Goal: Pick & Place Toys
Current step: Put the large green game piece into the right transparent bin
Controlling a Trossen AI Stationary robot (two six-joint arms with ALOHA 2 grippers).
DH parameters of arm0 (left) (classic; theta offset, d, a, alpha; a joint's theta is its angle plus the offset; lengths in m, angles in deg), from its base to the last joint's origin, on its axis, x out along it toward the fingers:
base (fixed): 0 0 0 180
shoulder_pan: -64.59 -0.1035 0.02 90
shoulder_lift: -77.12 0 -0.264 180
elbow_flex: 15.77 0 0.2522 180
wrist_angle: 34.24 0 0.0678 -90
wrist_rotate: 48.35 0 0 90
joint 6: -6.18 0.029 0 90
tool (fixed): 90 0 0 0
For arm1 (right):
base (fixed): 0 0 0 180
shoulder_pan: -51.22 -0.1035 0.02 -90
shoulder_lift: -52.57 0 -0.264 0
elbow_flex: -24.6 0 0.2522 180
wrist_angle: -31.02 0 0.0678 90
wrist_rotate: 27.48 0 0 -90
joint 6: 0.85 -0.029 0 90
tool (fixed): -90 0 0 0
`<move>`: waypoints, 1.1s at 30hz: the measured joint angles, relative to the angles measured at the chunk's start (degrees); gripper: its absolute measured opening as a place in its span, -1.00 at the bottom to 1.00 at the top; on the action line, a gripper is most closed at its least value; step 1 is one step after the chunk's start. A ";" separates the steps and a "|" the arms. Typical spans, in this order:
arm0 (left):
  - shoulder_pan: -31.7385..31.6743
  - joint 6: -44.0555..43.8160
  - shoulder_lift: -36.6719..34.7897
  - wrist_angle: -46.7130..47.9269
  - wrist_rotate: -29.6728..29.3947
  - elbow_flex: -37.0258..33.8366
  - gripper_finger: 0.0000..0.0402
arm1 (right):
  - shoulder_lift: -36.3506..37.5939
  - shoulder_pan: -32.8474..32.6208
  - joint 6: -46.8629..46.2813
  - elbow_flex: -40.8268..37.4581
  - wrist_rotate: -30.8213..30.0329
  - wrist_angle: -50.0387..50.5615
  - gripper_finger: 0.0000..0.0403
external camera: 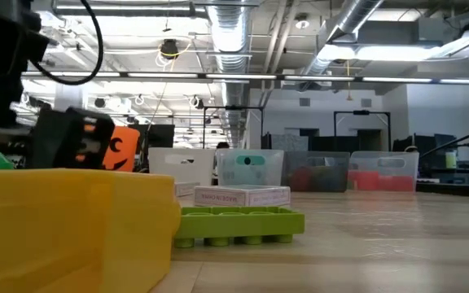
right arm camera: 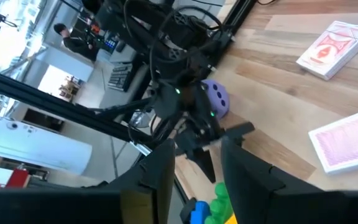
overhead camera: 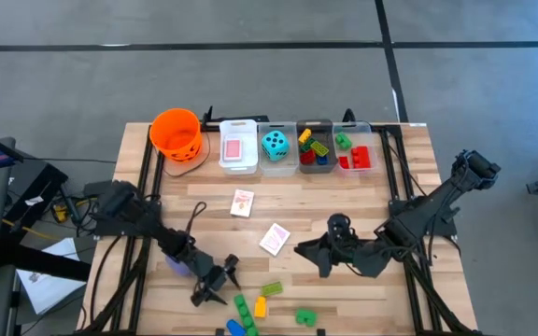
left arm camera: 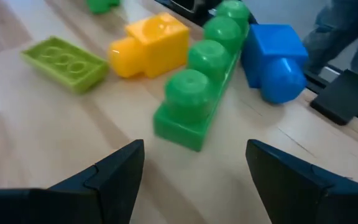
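Green plastic, glossy and round-studded, fills the left wrist view: a long brick (left arm camera: 201,87) of 4 studs lies just ahead of the left end effector (left arm camera: 194,171), whose fingers stand released with the brick's near end facing the gap between them. Close beside that brick on one side is a yellow brick (left arm camera: 151,43); on the other, a blue brick (left arm camera: 275,59) with a rounded knob. A flat lime plate (left arm camera: 67,62) lies a little apart, beyond the yellow one.

My judgement is that the risk is crowding. Closing here could catch the yellow or blue neighbour along with the green brick, or a fingertip could land on a smooth stud and squirt the brick across the wooden table (overhead camera: 362,205). The long brick held at 1 end could also swing and drop.

2 pink-backed card decks lie flat, well apart from the bricks, and a purple die (right arm camera: 216,98) sits by the left arm. The right end effector (overhead camera: 310,257) waits near the cards, fingers nearly clenched and grasping nothing visible.
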 joint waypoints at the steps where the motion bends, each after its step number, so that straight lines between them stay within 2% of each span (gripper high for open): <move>1: 0.00 0.00 0.65 -0.09 0.59 0.51 0.37 | 0.00 -0.01 0.05 0.00 0.00 -0.38 -0.38; 14: 0.00 3.38 2.80 2.50 1.23 8.32 0.37 | 0.02 -0.03 0.16 0.00 0.00 -1.25 -0.38; 25: -0.04 3.63 2.88 4.65 1.66 8.96 0.37 | 0.02 -0.14 1.69 0.00 0.22 -1.36 -0.38; 33: -0.04 2.31 8.85 4.61 4.17 13.69 0.37 | 0.02 -0.18 2.11 0.00 0.75 -1.47 -0.38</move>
